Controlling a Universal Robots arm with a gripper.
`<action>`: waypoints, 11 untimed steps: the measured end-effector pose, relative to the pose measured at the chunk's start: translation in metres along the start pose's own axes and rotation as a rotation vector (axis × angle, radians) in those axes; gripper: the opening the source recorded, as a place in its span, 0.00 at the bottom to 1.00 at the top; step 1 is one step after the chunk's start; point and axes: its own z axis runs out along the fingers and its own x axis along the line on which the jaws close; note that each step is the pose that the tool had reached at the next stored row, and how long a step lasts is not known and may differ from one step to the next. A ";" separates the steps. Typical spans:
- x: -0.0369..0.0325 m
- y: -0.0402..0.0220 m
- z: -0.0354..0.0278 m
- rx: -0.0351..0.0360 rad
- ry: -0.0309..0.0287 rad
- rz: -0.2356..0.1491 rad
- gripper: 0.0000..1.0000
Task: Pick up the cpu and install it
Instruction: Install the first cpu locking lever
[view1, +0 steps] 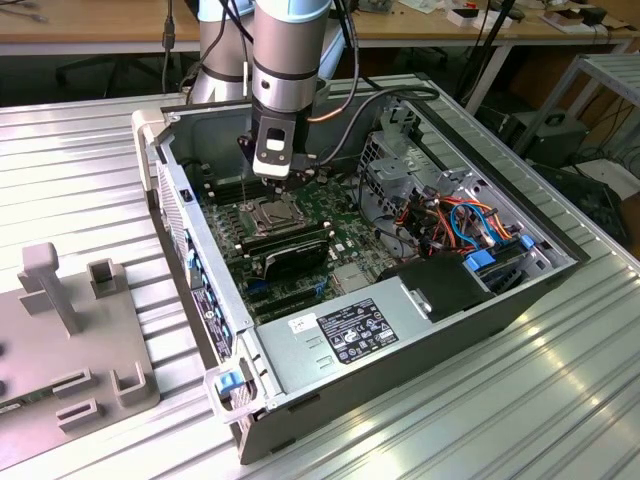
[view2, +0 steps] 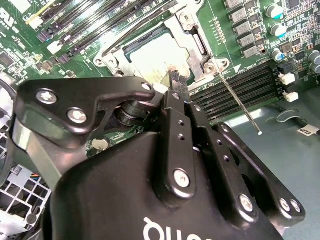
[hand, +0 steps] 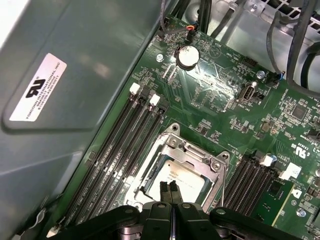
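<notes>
We are finding the end effector (hand: 168, 186), pressed together, hovering over the cpu (hand: 181, 175) lying in its socket (hand: 197, 149); seating appears underway, calling for gentle, square pressure.

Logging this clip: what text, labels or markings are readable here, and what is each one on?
No text reads surely enough to quote.
White sticker on the case wall, first wrist view: print too small.
Black label on the power supply, exterior view: print too small.
White markings on the motherboard, in both wrist views: too small.
White lettering on the gripper body, second wrist view: cut off at the edge.
</notes>
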 end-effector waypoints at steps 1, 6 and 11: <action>0.0000 0.0000 0.0000 -0.0001 0.0001 -0.002 0.11; 0.0000 0.0000 0.0000 -0.0001 0.0003 -0.005 0.11; 0.0000 0.0000 0.0000 -0.0002 0.0007 -0.011 0.11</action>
